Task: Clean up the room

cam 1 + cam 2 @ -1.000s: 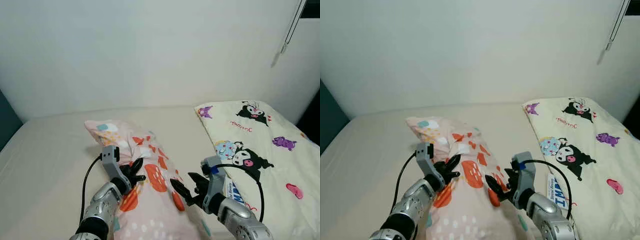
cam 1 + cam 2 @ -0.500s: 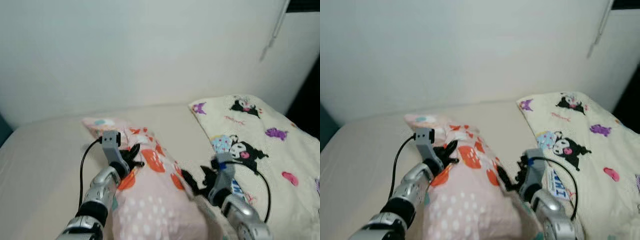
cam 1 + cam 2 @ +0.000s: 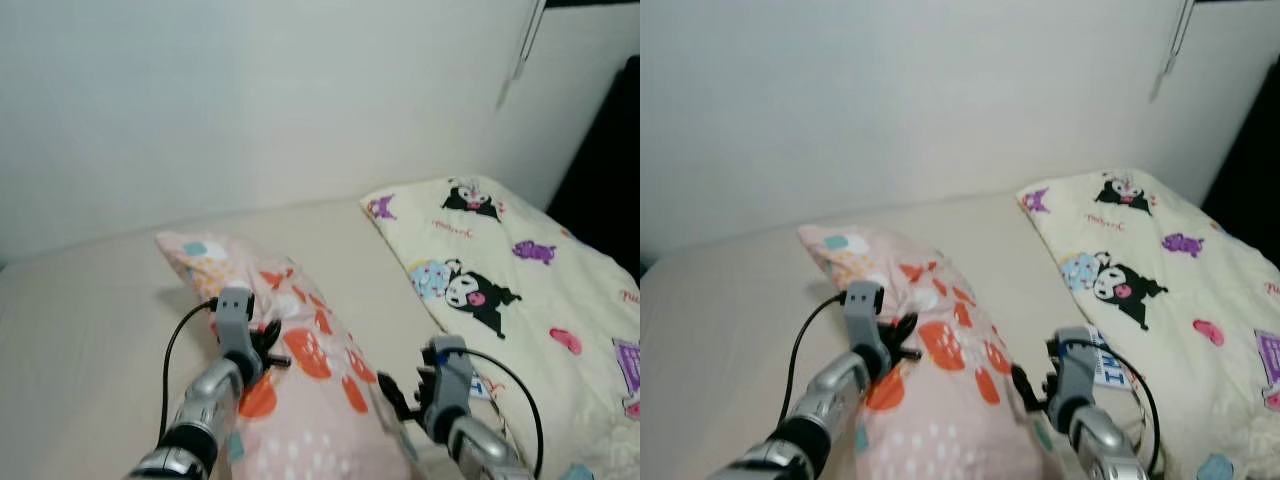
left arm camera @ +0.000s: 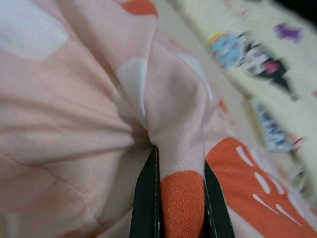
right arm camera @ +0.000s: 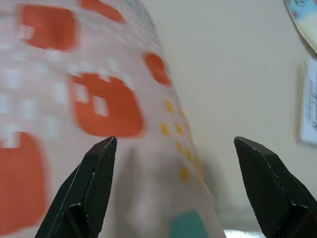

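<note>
Pillow: a pink pillow [image 3: 300,370] with orange and white shapes lies on the bed [image 3: 90,320], near the middle, running from the wall side toward the robot.
Blanket: a cream cartoon-print blanket [image 3: 500,290] is spread on the right part of the bed, apart from the pillow.
Left gripper: the left gripper [image 3: 266,346] sits on the left upper side of the pillow, and its jaws are pressed together on a fold of the cover (in the left wrist view the cloth [image 4: 173,163] bunches up between the two fingers).
Right gripper: the right gripper [image 3: 396,397] is at the right edge of the pillow, jaws spread wide, with nothing between them; in the right wrist view the pillow side [image 5: 99,104] lies just in front of it.
How it will handle: I judge the pillow light, soft and easy to deform. It will sag and fold if it is lifted by one pinch alone, and the smooth cover may slip out.
Where to hold: a gathered fold or a corner seam on each side seems best, so the right jaws should close on the cloth at the edge.
</note>
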{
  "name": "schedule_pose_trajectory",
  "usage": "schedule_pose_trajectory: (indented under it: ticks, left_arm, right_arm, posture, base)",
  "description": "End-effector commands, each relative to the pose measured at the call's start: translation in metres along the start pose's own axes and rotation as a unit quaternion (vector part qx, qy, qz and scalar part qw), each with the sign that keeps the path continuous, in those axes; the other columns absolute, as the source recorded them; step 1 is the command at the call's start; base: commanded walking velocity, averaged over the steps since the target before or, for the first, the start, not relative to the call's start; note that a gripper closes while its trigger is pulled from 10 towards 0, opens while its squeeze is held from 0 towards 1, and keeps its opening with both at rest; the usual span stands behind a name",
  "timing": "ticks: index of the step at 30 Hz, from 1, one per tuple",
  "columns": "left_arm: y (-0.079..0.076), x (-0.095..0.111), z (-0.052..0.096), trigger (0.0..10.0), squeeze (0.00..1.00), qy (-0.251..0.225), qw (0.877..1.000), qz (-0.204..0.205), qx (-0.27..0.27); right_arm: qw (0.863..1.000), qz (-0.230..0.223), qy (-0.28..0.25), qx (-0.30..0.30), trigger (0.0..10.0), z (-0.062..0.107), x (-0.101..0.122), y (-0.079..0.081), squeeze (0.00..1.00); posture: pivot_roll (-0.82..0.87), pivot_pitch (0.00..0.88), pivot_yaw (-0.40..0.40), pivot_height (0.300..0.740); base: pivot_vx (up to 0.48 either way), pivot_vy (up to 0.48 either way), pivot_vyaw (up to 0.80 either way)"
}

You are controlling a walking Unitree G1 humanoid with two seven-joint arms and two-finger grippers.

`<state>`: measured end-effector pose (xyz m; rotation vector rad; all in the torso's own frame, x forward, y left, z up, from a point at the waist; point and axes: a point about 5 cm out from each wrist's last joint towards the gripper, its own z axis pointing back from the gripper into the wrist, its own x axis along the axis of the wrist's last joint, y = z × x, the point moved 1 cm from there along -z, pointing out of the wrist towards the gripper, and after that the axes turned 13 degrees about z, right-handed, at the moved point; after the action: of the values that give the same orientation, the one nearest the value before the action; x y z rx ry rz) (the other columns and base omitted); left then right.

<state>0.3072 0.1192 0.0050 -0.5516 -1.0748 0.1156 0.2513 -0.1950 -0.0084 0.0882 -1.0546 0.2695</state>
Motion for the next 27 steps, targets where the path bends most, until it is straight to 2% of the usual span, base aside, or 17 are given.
schedule_pose_trajectory:
  ticks: [1, 2, 4, 5, 6, 7, 11, 14, 18, 23, 27]
  left_arm:
    - [0.012, -0.023, 0.009, 10.0, 0.0, 0.048, 0.998, -0.013, 0.03]
    - [0.012, -0.023, 0.009, 10.0, 0.0, 0.048, 0.998, -0.013, 0.03]
    - [0.025, -0.047, 0.022, 10.0, 0.0, 0.095, 0.993, -0.02, 0.067]
    - [0.025, -0.047, 0.022, 10.0, 0.0, 0.095, 0.993, -0.02, 0.067]
    - [0.035, -0.066, 0.034, 10.0, 0.0, 0.128, 0.987, -0.02, 0.096]
    - [0.035, -0.066, 0.034, 10.0, 0.0, 0.128, 0.987, -0.02, 0.096]
    - [0.05, -0.096, 0.057, 10.0, 0.0, 0.183, 0.972, -0.014, 0.146]
    - [0.053, -0.105, 0.064, 10.0, 0.0, 0.201, 0.966, -0.016, 0.16]
    - [0.06, -0.133, 0.088, 10.0, 0.0, 0.259, 0.948, -0.021, 0.183]
    - [0.06, -0.145, 0.098, 10.0, 0.0, 0.285, 0.941, -0.028, 0.18]
    - [0.059, -0.151, 0.102, 10.0, 0.0, 0.295, 0.939, -0.03, 0.177]
  right_arm:
    - [1.0, 0.006, 0.029, -0.004, 10.0, 0.0, -0.016, 0.002, 0.0]
    - [1.0, 0.006, 0.029, -0.004, 10.0, 0.0, -0.016, 0.002, 0.0]
    - [0.997, 0.002, 0.08, -0.014, 10.0, 0.003, -0.042, 0.003, 0.0]
    - [0.997, 0.002, 0.08, -0.014, 10.0, 0.003, -0.042, 0.003, 0.0]
    - [0.991, -0.003, 0.134, -0.028, 10.0, 0.01, -0.068, 0.003, 0.0]
    - [0.991, -0.003, 0.134, -0.028, 10.0, 0.01, -0.068, 0.003, 0.0]
    - [0.977, -0.008, 0.211, -0.04, 10.0, 0.025, -0.104, 0.009, 0.0]
    - [0.974, -0.011, 0.224, -0.038, 10.0, 0.028, -0.111, 0.012, 0.0]
    - [0.961, -0.009, 0.272, -0.045, 10.0, 0.041, -0.131, 0.017, 0.0]
    - [0.952, -0.026, 0.298, -0.062, 10.0, 0.05, -0.141, 0.017, 0.0]
    - [0.952, -0.019, 0.301, -0.06, 10.0, 0.05, -0.142, 0.018, 0.0]
  posture:
    - [-0.14, 0.0, 0.026, 0.74]
    - [-0.14, 0.0, 0.026, 0.74]
    - [-0.14, 0.0, 0.028, 0.74]
    - [-0.14, 0.0, 0.028, 0.74]
    - [-0.14, 0.0, 0.029, 0.74]
    - [-0.14, 0.0, 0.029, 0.74]
    - [-0.14, 0.0, 0.026, 0.74]
    - [-0.14, 0.0, 0.026, 0.74]
    - [-0.14, 0.0, 0.031, 0.74]
    - [-0.14, 0.0, 0.034, 0.74]
    - [-0.14, 0.0, 0.032, 0.74]
  base:
    - [0.0, 0.0, 0.0]
    - [0.0, 0.0, 0.0]
    - [0.0, 0.0, 0.0]
    - [0.0, 0.0, 0.0]
    - [0.0, 0.0, 0.0]
    - [0.0, 0.0, 0.0]
    - [0.0, 0.0, 0.0]
    - [0.0, 0.0, 0.0]
    - [0.0, 0.0, 0.0]
    - [0.0, 0.0, 0.28]
    - [0.0, 0.0, 0.48]
